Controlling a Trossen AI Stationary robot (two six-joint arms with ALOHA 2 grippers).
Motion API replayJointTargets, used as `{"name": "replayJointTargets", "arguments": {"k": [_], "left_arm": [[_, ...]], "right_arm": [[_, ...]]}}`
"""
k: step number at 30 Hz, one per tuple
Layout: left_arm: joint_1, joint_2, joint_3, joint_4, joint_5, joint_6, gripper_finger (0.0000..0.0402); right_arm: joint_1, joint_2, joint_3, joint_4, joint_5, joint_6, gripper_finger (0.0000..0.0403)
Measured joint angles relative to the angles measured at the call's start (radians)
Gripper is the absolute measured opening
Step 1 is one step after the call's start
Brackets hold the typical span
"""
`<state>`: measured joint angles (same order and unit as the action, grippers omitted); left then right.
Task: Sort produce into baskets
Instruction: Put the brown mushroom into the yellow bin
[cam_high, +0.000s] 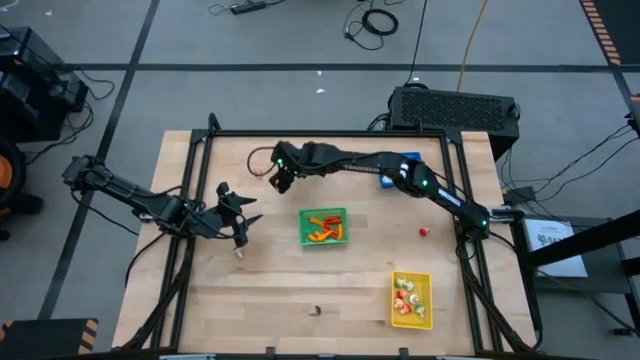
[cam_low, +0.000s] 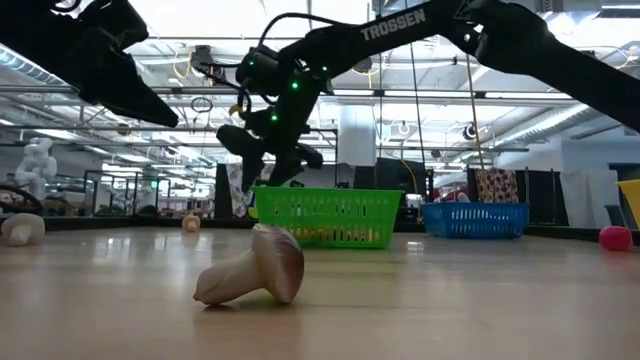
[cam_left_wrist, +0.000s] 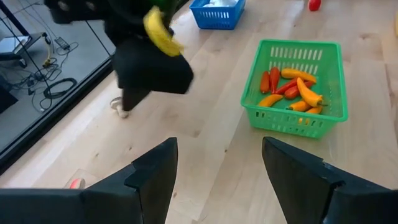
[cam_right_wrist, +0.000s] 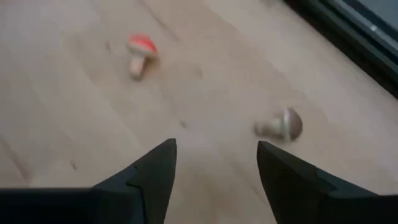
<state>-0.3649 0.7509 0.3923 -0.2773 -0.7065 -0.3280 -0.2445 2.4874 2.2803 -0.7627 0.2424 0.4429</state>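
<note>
At the low view's lower centre, a brown-capped mushroom (cam_low: 255, 278) is seen lying on the worktop (cam_low: 450, 310). Behind it stands the green basket (cam_low: 325, 217), holding orange and red produce (cam_left_wrist: 291, 90); the blue basket (cam_low: 475, 220) sits further right. Above, the right tool (cam_low: 262, 160) hangs open and empty, "TROSSEN" (cam_low: 396, 24) being read on its arm. At left, the left tool (cam_high: 238, 222) is open, empty.

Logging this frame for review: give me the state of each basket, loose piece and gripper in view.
green basket: upright, holding orange and red pieces
yellow basket: upright, holding mixed pieces
blue basket: upright, contents unclear
brown mushroom: lying on its side on the table
red piece: loose on the table
left gripper: open, empty
right gripper: open, empty, above the table
</note>
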Motion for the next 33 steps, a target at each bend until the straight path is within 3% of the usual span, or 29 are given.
{"name": "replayJointTargets", "arguments": {"k": [5, 8, 14, 16, 22, 27, 33], "left_arm": [[0.000, 0.000, 0.000, -0.002, 0.019, -0.005, 0.0242], [0.000, 0.000, 0.000, -0.002, 0.023, -0.005, 0.0242], [0.000, 0.000, 0.000, -0.002, 0.024, -0.007, 0.0242], [0.000, 0.000, 0.000, -0.002, 0.024, -0.007, 0.0242], [0.000, 0.000, 0.000, -0.002, 0.024, -0.008, 0.0242], [0.000, 0.000, 0.001, -0.002, 0.024, -0.031, 0.0242], [0.000, 0.000, 0.001, -0.002, 0.024, -0.031, 0.0242]], "right_arm": [[0.013, 0.001, 0.000, 0.012, -0.005, 0.036, 0.0212], [0.035, 0.002, -0.015, 0.011, 0.063, 0.132, 0.0212], [0.120, 0.003, -0.070, 0.015, 0.541, 0.452, 0.0212], [0.143, 0.003, -0.094, 0.033, 0.634, 0.508, 0.0212], [0.139, 0.003, -0.186, 0.254, 0.639, 0.479, 0.0212], [0.118, 0.002, -0.315, 0.369, 0.648, 0.582, 0.0212], [0.098, 0.004, -0.500, 0.714, 0.655, 0.503, 0.0212]]}}
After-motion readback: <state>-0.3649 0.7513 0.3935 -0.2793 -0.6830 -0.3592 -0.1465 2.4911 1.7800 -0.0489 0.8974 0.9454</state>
